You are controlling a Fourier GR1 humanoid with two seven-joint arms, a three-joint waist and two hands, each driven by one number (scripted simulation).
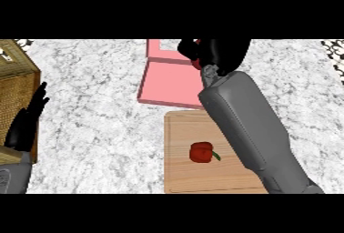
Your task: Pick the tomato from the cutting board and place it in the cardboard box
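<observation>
Right robot hand (218, 52) curled, grip unclear, over pink box (168, 84); red pepper in front on cutting board (184, 136).

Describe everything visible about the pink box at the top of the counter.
The pink box is a flat, open-topped container, plain pink all over, with an open, windowed lid at its far side and a raised rim. It looks like card or plastic; which one cannot be told. It lies slightly skewed on the marbled counter, just beyond the wooden cutting board; whether the two touch is unclear. The right hand hangs over its far right corner, curled round something red, and the grey forearm hides its right edge.
</observation>
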